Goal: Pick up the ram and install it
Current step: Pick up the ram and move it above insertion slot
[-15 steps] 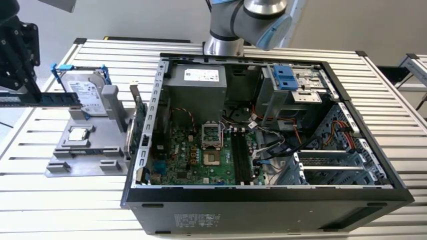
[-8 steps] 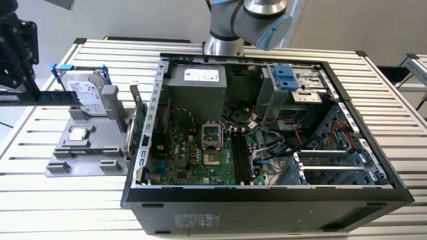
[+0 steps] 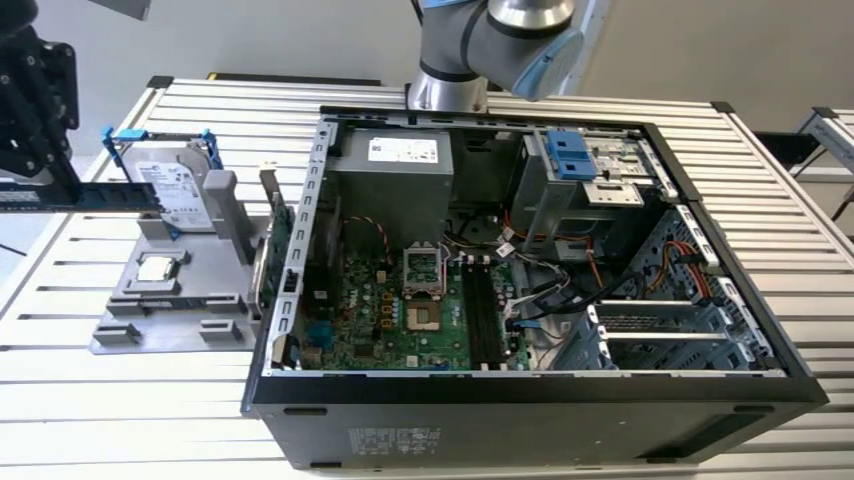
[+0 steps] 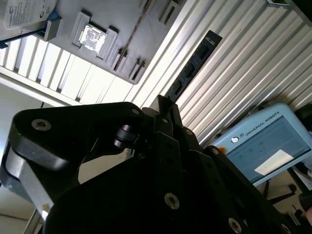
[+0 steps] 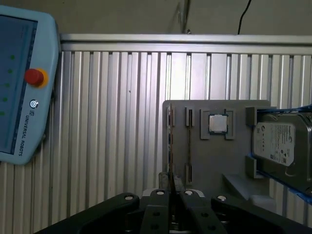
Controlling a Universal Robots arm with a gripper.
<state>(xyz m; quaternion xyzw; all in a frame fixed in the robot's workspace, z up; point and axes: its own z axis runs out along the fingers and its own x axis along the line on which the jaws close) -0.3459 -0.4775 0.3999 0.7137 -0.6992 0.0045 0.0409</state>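
My gripper (image 3: 48, 180) hangs at the exterior view's far left, above the slatted table and left of the grey holder. It is shut on the ram (image 3: 100, 195), a long dark stick held level and on edge, pointing toward the hard drive. In the second wrist view the ram (image 4: 191, 68) juts out past the black fingers (image 4: 165, 114). In the first wrist view the ram (image 5: 170, 141) shows edge-on as a thin line, clamped in the gripper (image 5: 171, 187). The motherboard's long black memory slots (image 3: 481, 312) lie inside the open computer case (image 3: 534, 400), well to the exterior view's right of the gripper.
A grey holder (image 3: 180, 300) beside the case carries a small silver CPU chip (image 3: 158, 268) and a silver hard drive (image 3: 180, 190) in a blue-tabbed frame. A pale blue teach pendant (image 5: 19, 83) lies on the slatted table (image 3: 120, 420). The arm's base (image 3: 447, 70) stands behind the case.
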